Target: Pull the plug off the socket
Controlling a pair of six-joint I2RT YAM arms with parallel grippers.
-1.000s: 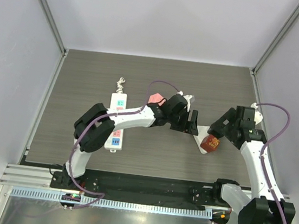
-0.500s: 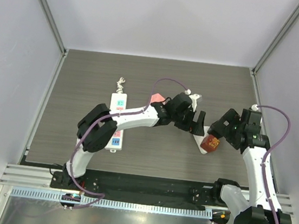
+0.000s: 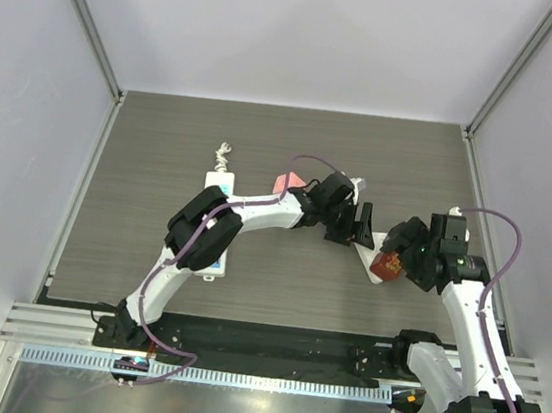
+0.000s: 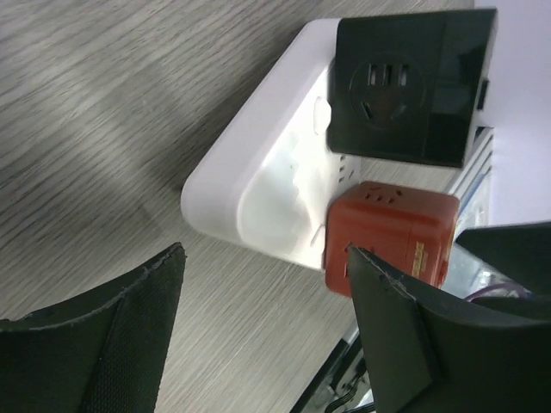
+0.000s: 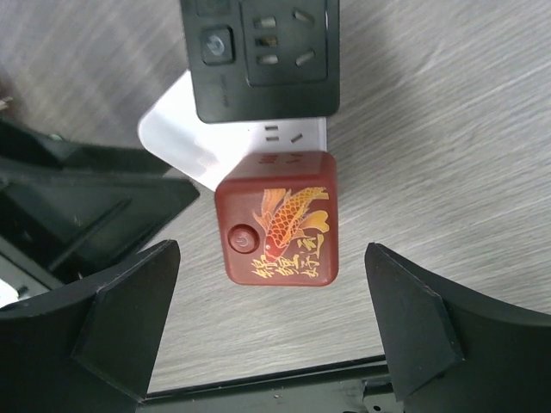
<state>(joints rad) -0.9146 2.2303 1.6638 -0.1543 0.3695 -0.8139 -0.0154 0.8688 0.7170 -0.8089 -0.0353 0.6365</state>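
A red cube plug point(image 5: 280, 219) with a gold fish print is plugged into a small white socket block point(image 5: 185, 138); a black adapter point(image 5: 263, 56) sits on the same block. In the top view the plug point(image 3: 386, 266) lies right of centre. My right gripper point(image 5: 271, 248) is open, its fingers standing wide on either side of the plug without touching it. My left gripper point(image 4: 265, 252) is open at the white block's point(image 4: 258, 185) edge, with the plug point(image 4: 392, 232) beside its right finger. In the top view the left gripper point(image 3: 361, 226) and right gripper point(image 3: 403, 254) face each other across the block.
A long white power strip point(image 3: 216, 221) lies to the left, partly under the left arm. A pink object point(image 3: 287, 182) sits behind the left arm. The black front rail point(image 5: 284, 387) runs just below the plug in the right wrist view.
My right gripper has moved forward and down over the red plug. My left gripper has moved down a little toward the white block. Both stay open.
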